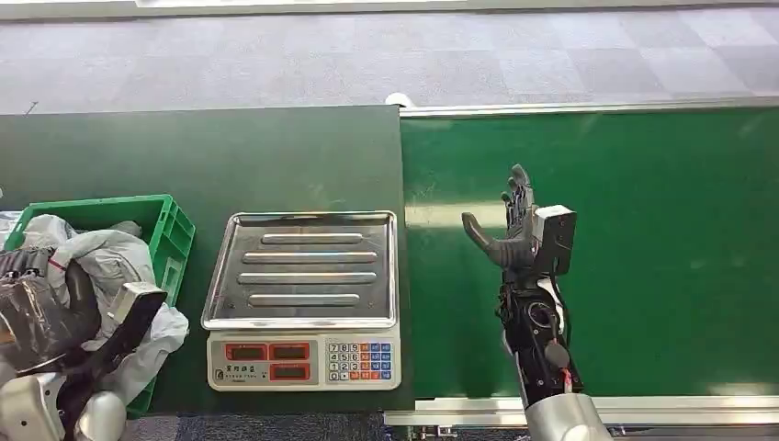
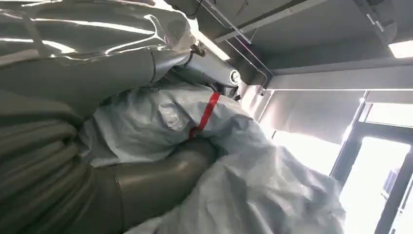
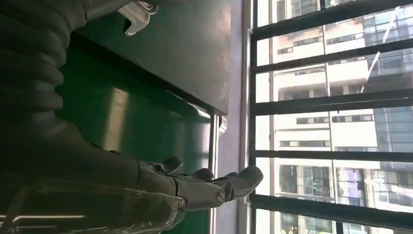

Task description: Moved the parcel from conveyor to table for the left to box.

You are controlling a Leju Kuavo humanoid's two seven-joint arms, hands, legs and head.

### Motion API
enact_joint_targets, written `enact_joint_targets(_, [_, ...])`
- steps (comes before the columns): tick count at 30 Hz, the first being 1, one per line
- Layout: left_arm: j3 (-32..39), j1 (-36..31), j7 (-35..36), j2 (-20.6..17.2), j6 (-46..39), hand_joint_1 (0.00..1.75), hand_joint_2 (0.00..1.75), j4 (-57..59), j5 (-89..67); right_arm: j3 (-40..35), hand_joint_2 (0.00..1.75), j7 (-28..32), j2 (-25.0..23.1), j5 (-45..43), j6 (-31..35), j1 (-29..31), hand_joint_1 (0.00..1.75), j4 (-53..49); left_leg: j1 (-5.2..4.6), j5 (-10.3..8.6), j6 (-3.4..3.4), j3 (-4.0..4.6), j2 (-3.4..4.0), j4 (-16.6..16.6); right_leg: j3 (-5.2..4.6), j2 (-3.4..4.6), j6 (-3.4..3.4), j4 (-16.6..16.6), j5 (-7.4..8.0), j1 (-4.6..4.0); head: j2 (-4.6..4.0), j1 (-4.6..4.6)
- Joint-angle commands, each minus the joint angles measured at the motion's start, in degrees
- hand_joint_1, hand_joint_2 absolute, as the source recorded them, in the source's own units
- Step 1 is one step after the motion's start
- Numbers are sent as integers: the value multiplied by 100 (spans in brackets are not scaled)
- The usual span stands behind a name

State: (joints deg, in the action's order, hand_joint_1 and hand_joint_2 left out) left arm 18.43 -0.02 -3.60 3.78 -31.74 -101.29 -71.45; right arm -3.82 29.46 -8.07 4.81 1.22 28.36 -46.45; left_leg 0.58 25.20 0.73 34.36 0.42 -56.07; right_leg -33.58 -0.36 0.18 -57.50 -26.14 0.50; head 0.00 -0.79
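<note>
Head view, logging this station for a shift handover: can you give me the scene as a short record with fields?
Conveyor belt: green, bare where visible
Scale: on the dark table, steel pan bare
Green crate: left of the scale, holds grey bagged parcels
Left hand: at the crate, fingers open at a grey parcel
Right hand: above the belt, fingers apart, holds nothing

Even overhead light; glare streaks the conveyor belt; windows blown out, wrist views soft
</note>
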Motion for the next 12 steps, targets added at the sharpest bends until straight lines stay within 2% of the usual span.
enact_joint_targets(1, [-1777, -2525, -1987, 284, -826, 0, 0, 2187, 2236, 138, 175, 182, 71, -136, -60, 355, 0, 514, 6, -22, -3, 15, -101, -9, 9, -97, 0, -3, -9, -6, 0, -7])
enact_joint_targets(2, [-1888, -2671, -1999, 351, -826, 0, 0, 2224, 2298, 131, 175, 191, 85, -142, -65, 337, 0, 492, 4, -24, -4, 13, -108, -6, 7, -104, 0, -2, -10, -3, 0, -2])
enact_joint_targets(3, [-2248, -2817, -2088, 413, -826, 0, 0, 2270, 2521, 206, 175, 190, 89, -201, -36, 134, 0, 273, 8, -34, -6, 20, -145, -20, -4, -141, 2, -3, -10, -7, 0, -2])
enact_joint_targets(4, [-2359, -2796, -1893, 423, -826, 0, 0, 2186, 2431, 221, 175, 160, 89, -204, -39, 33, 0, 161, 0, -32, -14, 10, -104, -7, -2, -112, 3, 3, -4, 1, 0, 2])
enact_joint_targets(5, [-2440, -2732, -1785, 384, -826, 0, 0, 2110, 2446, 238, 175, 159, 75, -202, -48, -38, 0, 82, 2, -39, -17, 20, -116, -5, 19, -127, 4, 9, 2, -2, 0, 2])
enact_joint_targets(7, [-2441, -2615, -1711, 307, -826, 0, 0, 2044, 2427, 249, 175, 160, 43, -201, -57, -89, 0, 55, 0, -33, -19, 1, -102, -2, 33, -101, 8, 13, 6, 1, 0, -2])
enact_joint_targets(12, [-2390, -2520, -1737, 242, -826, 0, 0, 1968, 2482, 245, 175, 160, 30, -201, -64, -68, 0, 53, -4, -24, -12, -5, -45, -5, 22, -52, 10, 4, 11, 5, 0, 0])
